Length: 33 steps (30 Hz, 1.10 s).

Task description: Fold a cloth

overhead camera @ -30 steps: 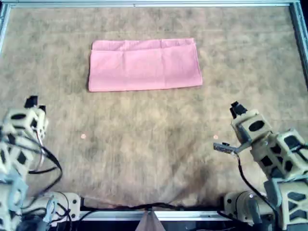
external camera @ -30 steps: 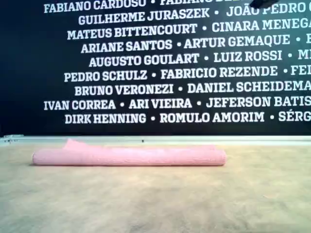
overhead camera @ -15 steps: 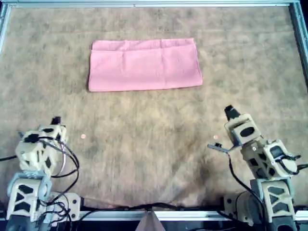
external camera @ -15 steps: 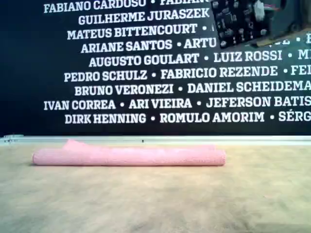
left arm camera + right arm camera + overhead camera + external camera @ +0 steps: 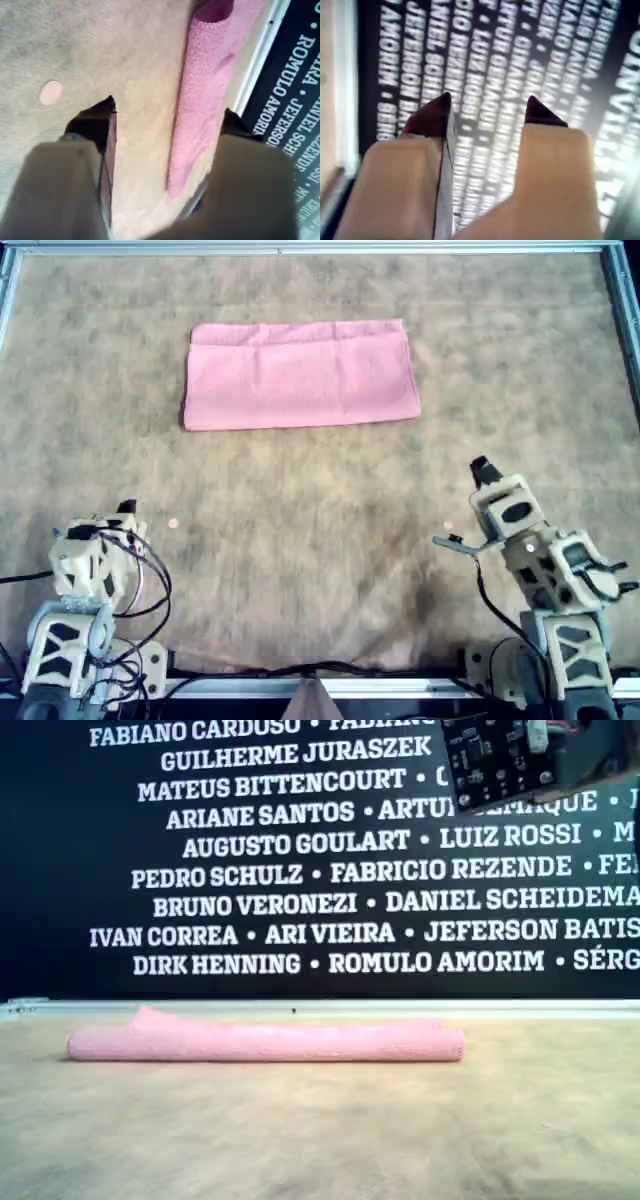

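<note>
The pink cloth (image 5: 300, 375) lies flat on the far middle of the table, folded into a wide rectangle with a raised fold along its far side. It also shows in the exterior view (image 5: 270, 1042) and the first wrist view (image 5: 200, 100). My first gripper (image 5: 125, 507) is open and empty, near the front edge at the overhead view's left, far from the cloth; its jaws (image 5: 167, 112) stand apart. My second gripper (image 5: 480, 470) is open and empty at the overhead view's right, raised; its wrist view (image 5: 487, 102) shows only the wall.
A brownish mottled covering (image 5: 320, 540) spreads over the table. Two small pink dots (image 5: 173, 524) (image 5: 447, 526) mark it near the arms. A metal rail (image 5: 400, 1007) runs along the far edge below a black wall with white names (image 5: 300, 870). Cables (image 5: 140, 590) hang by the first arm's base.
My first gripper has drawn back toward the front edge and inward. My second arm has folded up, its wrist now showing at the exterior view's top right. The cloth has not moved.
</note>
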Motion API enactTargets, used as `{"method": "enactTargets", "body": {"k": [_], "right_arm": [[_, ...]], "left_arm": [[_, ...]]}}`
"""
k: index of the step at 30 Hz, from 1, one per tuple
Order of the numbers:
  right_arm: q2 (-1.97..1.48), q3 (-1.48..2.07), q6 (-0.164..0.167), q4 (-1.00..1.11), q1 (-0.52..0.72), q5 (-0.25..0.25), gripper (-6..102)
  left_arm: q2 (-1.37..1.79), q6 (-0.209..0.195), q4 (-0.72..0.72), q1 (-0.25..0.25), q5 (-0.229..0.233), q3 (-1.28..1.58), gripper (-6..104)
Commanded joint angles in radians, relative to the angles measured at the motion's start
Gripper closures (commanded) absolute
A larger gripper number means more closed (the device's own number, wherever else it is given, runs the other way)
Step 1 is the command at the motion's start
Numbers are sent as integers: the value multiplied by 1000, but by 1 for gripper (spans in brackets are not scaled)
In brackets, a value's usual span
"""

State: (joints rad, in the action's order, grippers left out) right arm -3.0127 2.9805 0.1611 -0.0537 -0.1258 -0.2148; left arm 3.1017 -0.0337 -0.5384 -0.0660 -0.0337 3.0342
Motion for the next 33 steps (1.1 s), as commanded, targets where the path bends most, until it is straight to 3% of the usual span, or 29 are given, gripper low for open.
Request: {"method": "enactTargets", "body": {"k": [1, 6, 8, 10, 14, 16, 18, 26, 33], "right_arm": [[163, -103, -8, 5, 6, -2, 37], [600, -399, -9, 3, -9, -17, 37], [769, -511, -29, 3, -15, -18, 37], [933, -615, -77, 3, -20, -18, 37], [1244, -822, -209, 3, -21, -18, 37], [1376, -923, -264, 3, -23, -20, 37], [1493, -1019, -291, -3, -23, -20, 37], [1647, -1216, -279, -190, -97, -9, 37], [1743, -1351, -278, -250, -103, -3, 37]], "left_arm": [[2, -6, 26, 0, -8, -120, 23], [-170, -8, 32, -2, -8, -206, 23], [-302, -9, 41, -2, -8, -262, 19], [-445, -9, 43, -8, -9, -348, 12], [-758, -8, 43, -69, -8, -584, -4], [-913, -9, 43, -91, -8, -706, -3], [-1058, -9, 43, -104, -6, -818, -1], [-1526, -9, 43, -106, -6, -1147, -2], [-1744, -8, 43, -107, -6, -1353, -2]]}}
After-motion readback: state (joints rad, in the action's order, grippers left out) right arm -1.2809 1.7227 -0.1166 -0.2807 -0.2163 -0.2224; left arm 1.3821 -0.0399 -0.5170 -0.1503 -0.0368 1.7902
